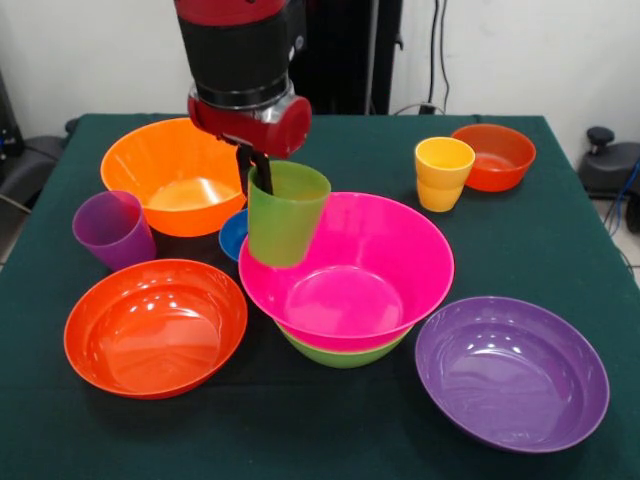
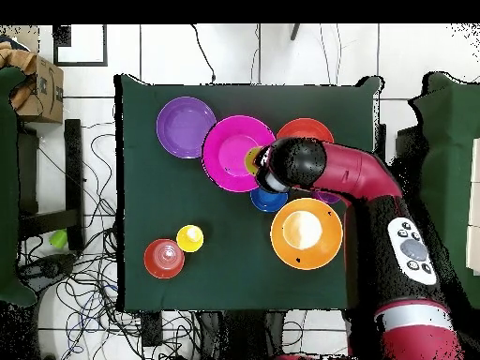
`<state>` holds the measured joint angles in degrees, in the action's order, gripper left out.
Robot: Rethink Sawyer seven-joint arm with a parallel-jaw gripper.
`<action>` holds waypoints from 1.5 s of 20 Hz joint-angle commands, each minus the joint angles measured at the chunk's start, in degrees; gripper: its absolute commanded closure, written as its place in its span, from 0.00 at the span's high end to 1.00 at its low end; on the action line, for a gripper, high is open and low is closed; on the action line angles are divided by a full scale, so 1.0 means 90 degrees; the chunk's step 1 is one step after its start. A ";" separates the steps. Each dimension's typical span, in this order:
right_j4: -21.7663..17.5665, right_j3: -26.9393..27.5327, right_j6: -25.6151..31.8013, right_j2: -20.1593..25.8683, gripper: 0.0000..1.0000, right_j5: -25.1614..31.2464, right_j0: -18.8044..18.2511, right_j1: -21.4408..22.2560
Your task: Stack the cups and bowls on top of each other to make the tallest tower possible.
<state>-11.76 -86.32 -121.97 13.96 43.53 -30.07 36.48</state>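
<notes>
My gripper (image 1: 258, 170) is shut on the rim of the green cup (image 1: 287, 220), with one dark finger inside it. The cup hangs slightly tilted over the left rim of the pink bowl (image 1: 370, 280), which sits nested in the lime green bowl (image 1: 345, 352). In the overhead view the arm covers the gripper, and only a bit of the green cup (image 2: 253, 159) shows by the pink bowl (image 2: 230, 155). The purple cup (image 1: 113, 230) stands at the left. The yellow-orange cup (image 1: 443, 172) stands at the back right.
The large orange bowl (image 1: 175, 175) is at the back left, with the small blue bowl (image 1: 233, 235) beside it. The large red-orange bowl (image 1: 155, 325) is front left, the purple bowl (image 1: 512, 372) front right, and the small red-orange bowl (image 1: 497, 155) back right.
</notes>
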 commanded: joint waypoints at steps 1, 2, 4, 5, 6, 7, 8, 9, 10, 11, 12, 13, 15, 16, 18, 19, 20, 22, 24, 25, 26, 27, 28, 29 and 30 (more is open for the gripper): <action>-0.0302 -0.0204 0.0839 0.0150 0.00 0.0893 0.0004 0.0543; -0.0322 -0.0220 0.0808 0.0148 0.00 0.0818 0.0002 0.0514; -0.0348 -0.0238 0.0774 0.0154 0.00 0.0730 -0.0008 0.0479; -0.0334 -0.0204 0.0771 0.0177 0.00 0.0760 -0.0010 0.0442; -0.0325 -0.0214 0.0759 0.0188 0.00 0.0758 -0.0011 0.0446; -0.0310 -0.0214 0.0717 0.0194 0.00 0.0750 -0.0001 0.0436; -0.0302 -0.0217 0.0694 0.0201 0.00 0.0743 0.0006 0.0437; -0.0291 -0.0191 0.0654 0.0215 0.00 0.0721 0.0025 0.0395; -0.0287 -0.0169 0.0611 0.0217 0.00 0.0705 0.0051 0.0362; -0.0307 -0.0125 0.0494 0.0202 0.00 0.0598 0.0125 0.0269; -0.0317 -0.0101 0.0405 0.0188 0.00 0.0523 0.0181 0.0202; -0.0328 -0.0034 0.0232 0.0161 0.00 0.0382 0.0286 0.0067; -0.0301 -0.0041 0.0019 0.0131 0.00 0.0234 0.0407 -0.0022; -0.0287 -0.0030 -0.0034 0.0121 0.00 0.0216 0.0444 -0.0047; -0.0273 -0.0015 -0.0159 0.0098 0.00 0.0110 0.0542 -0.0129; -0.0261 -0.0047 -0.0215 0.0090 0.00 0.0009 0.0570 -0.0161; -0.0252 -0.0045 -0.0253 0.0082 0.00 -0.0058 0.0597 -0.0206; -0.0237 -0.0022 -0.0339 0.0053 0.00 -0.0172 0.0660 -0.0291; -0.0225 0.0007 -0.0410 0.0012 0.00 -0.0252 0.0721 -0.0350; -0.0219 0.0003 -0.0431 -0.0007 0.00 -0.0278 0.0736 -0.0355; -0.0214 0.0000 -0.0452 -0.0026 0.00 -0.0303 0.0751 -0.0361; -0.0226 0.0016 -0.0433 -0.0039 0.00 -0.0350 0.0736 -0.0393; -0.0225 0.0029 -0.0422 -0.0047 0.00 -0.0377 0.0729 -0.0415; -0.0245 0.0060 -0.0374 -0.0053 0.00 -0.0436 0.0691 -0.0450; -0.0249 0.0089 -0.0329 -0.0050 0.00 -0.0450 0.0666 -0.0483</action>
<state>-11.84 -86.35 -121.97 13.98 44.46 -24.75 36.19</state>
